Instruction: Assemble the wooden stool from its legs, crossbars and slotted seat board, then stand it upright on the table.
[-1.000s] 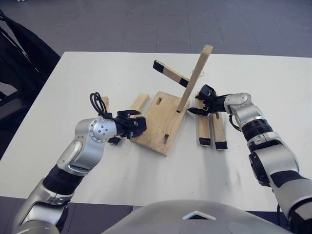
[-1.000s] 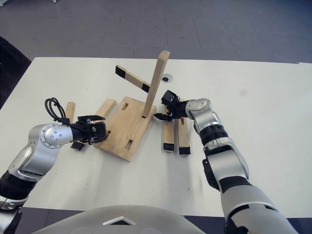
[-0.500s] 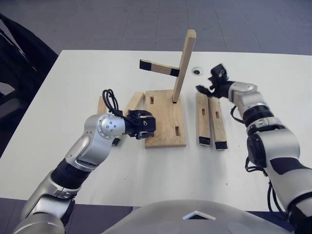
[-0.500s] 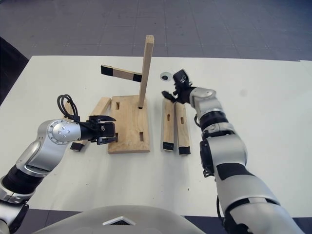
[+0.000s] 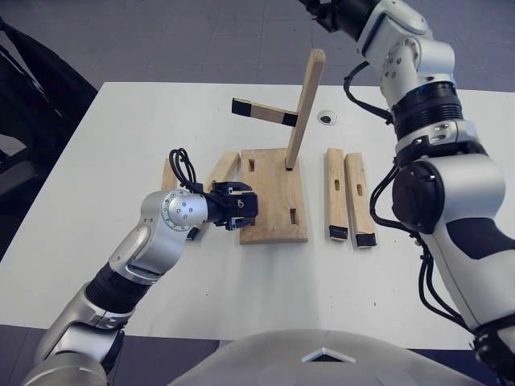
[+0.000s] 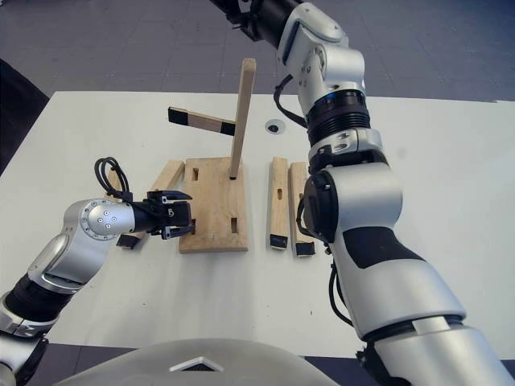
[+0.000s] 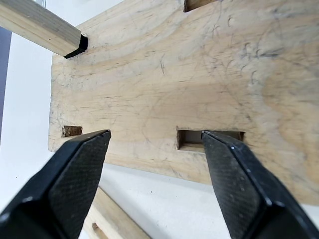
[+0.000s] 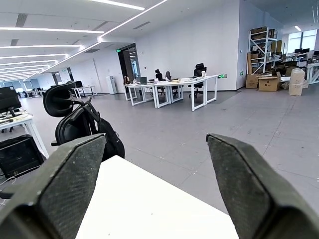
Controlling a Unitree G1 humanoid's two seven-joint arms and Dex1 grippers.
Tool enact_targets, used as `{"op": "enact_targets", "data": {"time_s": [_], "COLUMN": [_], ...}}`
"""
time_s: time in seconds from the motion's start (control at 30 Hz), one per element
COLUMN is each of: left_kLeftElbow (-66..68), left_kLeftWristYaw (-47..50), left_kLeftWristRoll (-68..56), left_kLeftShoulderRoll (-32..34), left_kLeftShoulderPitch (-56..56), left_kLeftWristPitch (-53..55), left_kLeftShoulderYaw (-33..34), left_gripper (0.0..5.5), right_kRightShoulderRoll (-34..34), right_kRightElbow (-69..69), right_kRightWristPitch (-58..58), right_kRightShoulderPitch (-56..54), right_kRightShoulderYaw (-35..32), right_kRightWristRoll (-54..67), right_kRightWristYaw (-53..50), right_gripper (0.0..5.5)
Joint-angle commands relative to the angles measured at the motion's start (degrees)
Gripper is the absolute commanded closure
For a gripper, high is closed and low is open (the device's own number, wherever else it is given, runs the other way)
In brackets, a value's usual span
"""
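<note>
White table (image 5: 121,145) lies under all of it. Low over its middle the left gripper (image 5: 236,207) sits at the near left edge of the seat board (image 5: 273,193). Its fingers (image 7: 75,174) are spread wide, with nothing between them but the board's face and one open slot (image 7: 209,139); whether the tips touch the wood I cannot tell. The board lies flat. One leg (image 5: 304,104) stands in its far right slot, leaning a little, with a black-tipped crossbar (image 5: 261,111) sticking out from its side towards the left. Two loose legs (image 5: 335,193) lie side by side just right of the board, and two more sticks (image 5: 225,169) lie off its left side, beyond the left gripper. The right gripper (image 8: 155,144) is raised high over the far side of the table, wide open and empty, facing out into the room. By my reading the job is early: one leg seated and three slots free. The next move likely calls for the right arm to come down on a loose leg, take it near the middle and stand its end squarely in a free slot, while the left steadies the board so the standing leg does not tip.
</note>
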Motion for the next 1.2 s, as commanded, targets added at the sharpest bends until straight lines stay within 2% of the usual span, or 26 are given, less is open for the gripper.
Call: {"op": "enact_targets", "data": {"time_s": [0.03,0.2,0.37,0.5,0.57,0.7,0.77,0.83,1.03,1.2], "left_kLeftElbow": [0.7,0.8,0.2,-0.3,-0.2,-0.3,-0.1,-0.4,1.9,3.6], "left_kLeftWristYaw": [0.2,0.6,0.5,0.6,0.7,1.0,1.2,1.5,1.8,2.4], "left_kLeftWristRoll": [0.3,0.2,0.2,0.3,0.3,0.2,0.0,-0.2,-0.3,-0.6], "left_kLeftShoulderRoll": [-0.4,-0.7,-0.6,-0.6,-0.6,-0.7,-0.6,-0.4,-0.9,-1.0], "left_kLeftShoulderPitch": [2.0,1.9,2.5,2.9,3.0,3.0,3.6,4.5,2.7,2.8], "left_kLeftWristPitch": [0.7,1.0,1.2,1.5,1.6,2.0,2.0,2.4,1.4,0.4], "left_kLeftShoulderYaw": [-1.8,-1.9,-2.1,-2.4,-2.5,-2.6,-2.3,-2.1,-2.4,-2.3], "left_gripper": [2.10,2.10,2.10,2.10,2.10,2.10,2.10,2.10,2.10,2.10], "right_kRightShoulderRoll": [0.8,1.5,-0.5,-1.7,-0.7,2.0,1.7,0.9,-0.6,-2.9], "right_kRightElbow": [2.1,3.6,-5.1,-4.4,1.8,12.5,12.9,11.5,0.4,-29.3], "right_kRightWristPitch": [-0.5,-1.2,-14.4,-17.9,-16.2,-5.9,-1.7,-0.3,4.2,16.5], "right_kRightShoulderPitch": [-1.5,-1.4,-10.8,-14.7,-11.4,5.6,12.6,12.5,3.8,10.7], "right_kRightShoulderYaw": [0.5,0.9,-6.0,-7.4,-5.8,-0.4,1.9,2.3,-3.3,-2.8], "right_kRightWristRoll": [-0.9,-1.5,5.0,6.1,3.8,-1.9,-4.3,-4.2,3.0,9.1], "right_kRightWristYaw": [0.1,0.8,1.6,1.3,0.4,2.2,2.7,2.9,3.8,3.3], "right_gripper": [1.80,1.80,1.80,1.80,1.80,1.80,1.80,1.80,1.80,1.80]}}
